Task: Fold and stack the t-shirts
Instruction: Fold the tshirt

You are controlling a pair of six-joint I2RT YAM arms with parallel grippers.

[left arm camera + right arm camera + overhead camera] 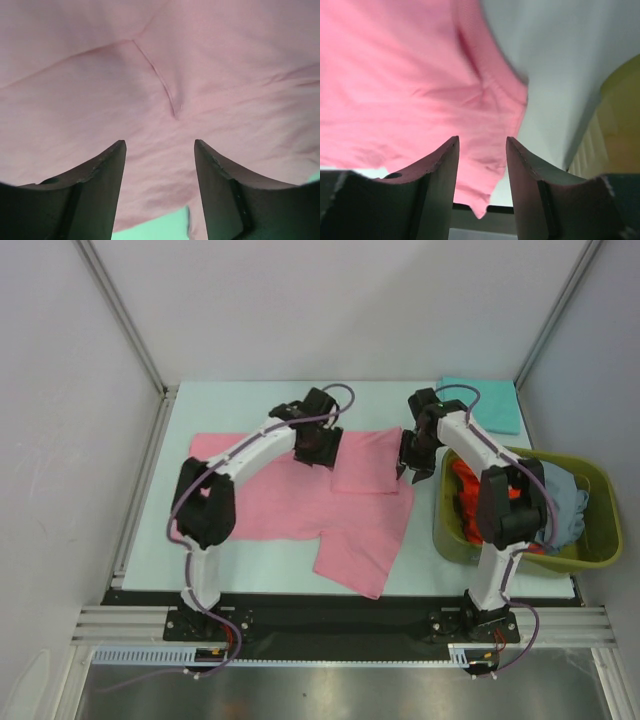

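Observation:
The pink t-shirt [290, 495] lies spread on the table, its right sleeve folded over onto the body [367, 462]. It fills most of the left wrist view [160, 75] and about half of the right wrist view [405, 85]. My left gripper [322, 455] is open just above the shirt's upper middle, holding nothing. My right gripper [410, 472] is open over the shirt's right edge, next to the basket, holding nothing. A teal t-shirt [482, 403] lies folded at the far right corner. An orange-red shirt [466, 500] and a grey-blue shirt [566, 508] lie in the basket.
The olive-green plastic basket [590, 555] stands at the table's right edge, close to my right arm; its wall shows in the right wrist view [615, 135]. White enclosure walls with metal posts surround the table. A black rail [330, 625] runs along the near edge.

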